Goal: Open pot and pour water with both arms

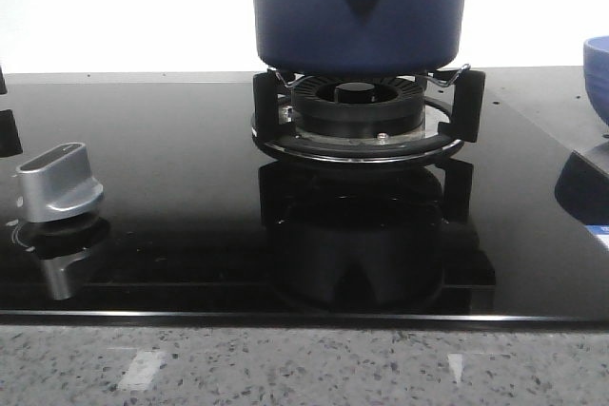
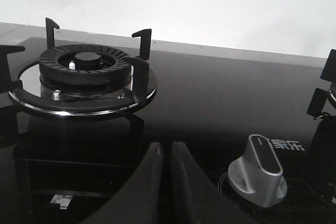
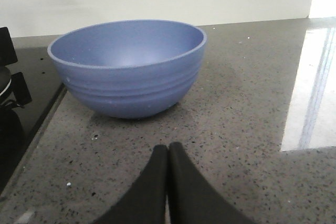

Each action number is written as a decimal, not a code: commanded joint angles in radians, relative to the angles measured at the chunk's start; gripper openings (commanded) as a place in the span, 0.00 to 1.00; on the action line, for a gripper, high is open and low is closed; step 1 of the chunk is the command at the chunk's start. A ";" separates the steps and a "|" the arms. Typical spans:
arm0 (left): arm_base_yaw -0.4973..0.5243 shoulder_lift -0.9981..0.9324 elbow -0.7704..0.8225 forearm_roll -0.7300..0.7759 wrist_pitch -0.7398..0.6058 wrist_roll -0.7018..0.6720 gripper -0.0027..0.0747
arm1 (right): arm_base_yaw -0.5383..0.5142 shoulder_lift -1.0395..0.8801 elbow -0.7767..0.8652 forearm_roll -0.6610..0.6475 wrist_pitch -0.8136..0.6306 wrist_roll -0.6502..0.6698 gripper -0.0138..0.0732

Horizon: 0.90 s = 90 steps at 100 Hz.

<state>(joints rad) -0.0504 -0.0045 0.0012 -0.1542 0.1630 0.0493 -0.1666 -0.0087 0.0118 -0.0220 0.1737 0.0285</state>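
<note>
Left hand (image 2: 161, 153) and right hand (image 3: 168, 153) seemingly closed, empty.

left hand (image 2: 164, 153): two matte black fingers (image 2: 140, 182), smooth and curved, broad at the base and narrowing to rounded tips
left hand surface: plain dark plastic look, with no screws, cables or markings showing
right hand (image 3: 168, 153): the same pair of matte black fingers (image 3: 195, 192), tapering from wide bases to blunt tips
right hand surface: plain, with a thin pale seam between the fingers
arms: not seen in any view
</note>
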 commanded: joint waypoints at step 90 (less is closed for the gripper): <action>-0.009 -0.026 0.032 -0.003 -0.077 -0.010 0.01 | 0.001 -0.022 0.026 0.004 -0.122 -0.002 0.09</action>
<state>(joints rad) -0.0504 -0.0045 0.0012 -0.1542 0.1630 0.0493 -0.1666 -0.0087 0.0118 -0.0220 0.1540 0.0285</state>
